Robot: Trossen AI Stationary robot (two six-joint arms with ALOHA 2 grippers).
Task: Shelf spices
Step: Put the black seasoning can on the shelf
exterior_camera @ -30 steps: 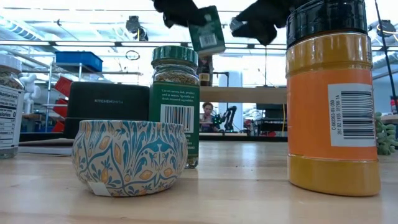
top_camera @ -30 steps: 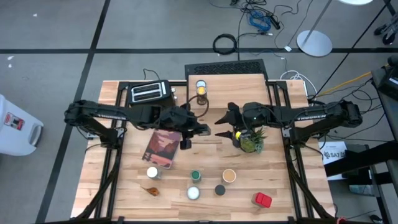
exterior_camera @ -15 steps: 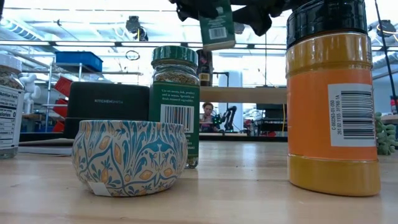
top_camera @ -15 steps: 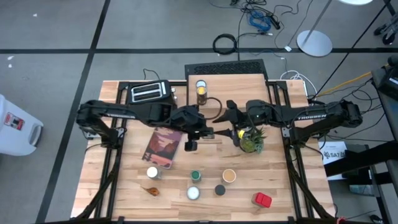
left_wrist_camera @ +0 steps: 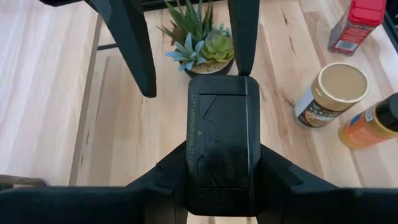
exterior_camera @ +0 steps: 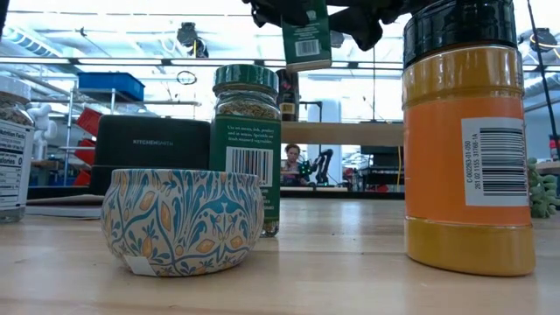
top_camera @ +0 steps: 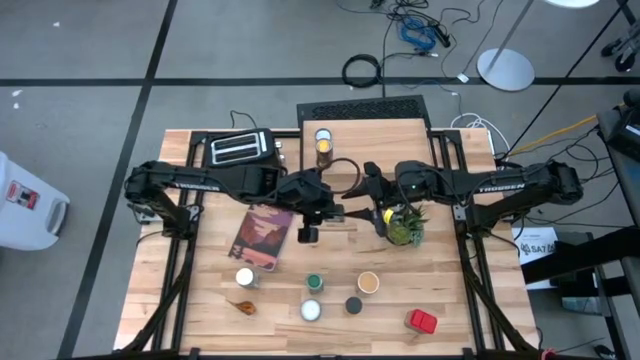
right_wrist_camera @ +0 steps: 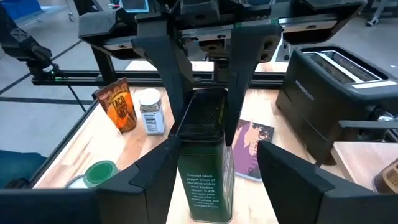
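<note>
Your left gripper [top_camera: 322,212] is clamped on a green tin with a black lid [top_camera: 305,233], carrying it in the air over the middle of the table [top_camera: 460,300], between the reddish book [top_camera: 260,237] and the potted plant [top_camera: 404,229]. In the left wrist view the tin's black lid [left_wrist_camera: 222,144] fills the space between the 2 fingers, which press on its sides. Your right gripper [top_camera: 362,190] sits just across from it with its fingers spread wide; in the right wrist view they stand on either side of the tin [right_wrist_camera: 206,163] without touching it. In the low view the tin [exterior_camera: 306,37] hangs high above the tabletop with both grippers around its top.

The shelf [top_camera: 365,140] stands at the far edge of the table, next to the black toaster [top_camera: 241,149], and 2 jars, one with a pale top [top_camera: 323,142] and one with a yellow top, already stand on its wooden top.

The other spices are down on the near half of the table: a white-topped jar [top_camera: 245,278], a small orange packet [top_camera: 241,305], a green-topped jar [top_camera: 315,284], a white-topped tin [top_camera: 311,310], a black-topped jar [top_camera: 353,305], a tan-topped jar [top_camera: 369,283] and a red tin [top_camera: 422,321]
</note>
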